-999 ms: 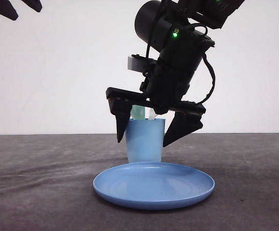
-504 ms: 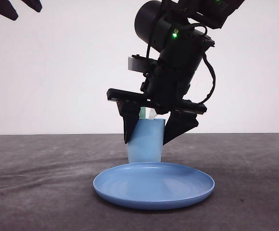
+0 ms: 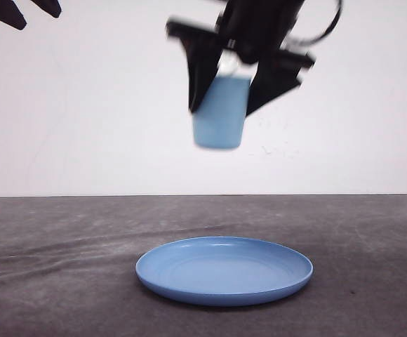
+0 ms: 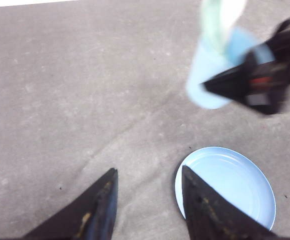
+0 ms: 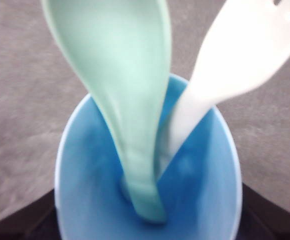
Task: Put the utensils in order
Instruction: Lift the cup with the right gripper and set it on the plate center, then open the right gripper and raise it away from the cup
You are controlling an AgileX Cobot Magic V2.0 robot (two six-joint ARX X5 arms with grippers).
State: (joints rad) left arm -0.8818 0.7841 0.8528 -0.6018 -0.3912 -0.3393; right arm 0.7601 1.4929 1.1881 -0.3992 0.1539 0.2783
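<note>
The pale mint-green spoon (image 5: 130, 100) and the white fork (image 5: 235, 55) stand handle-down inside the light blue cup (image 5: 85, 200). My right gripper (image 3: 222, 112) is shut on that cup (image 3: 221, 119), a finger on each side. It holds the cup high in the air above the blue round plate (image 3: 224, 270). In the left wrist view the cup (image 4: 207, 75) is blurred, and the spoon (image 4: 212, 22) and fork (image 4: 233, 12) stick out of its top. My left gripper (image 4: 149, 169) hangs open and holds nothing, high over the table at the left (image 3: 38, 17).
The plate (image 4: 230, 185) lies flat on the dark grey tablecloth (image 3: 63, 267), with nothing on it. A white wall stands behind the table. The cloth has shallow wrinkles left of the plate.
My right gripper closed on the cup and lifted it, with both utensils inside, from the table behind the plate to well above it. The left gripper stayed still.
</note>
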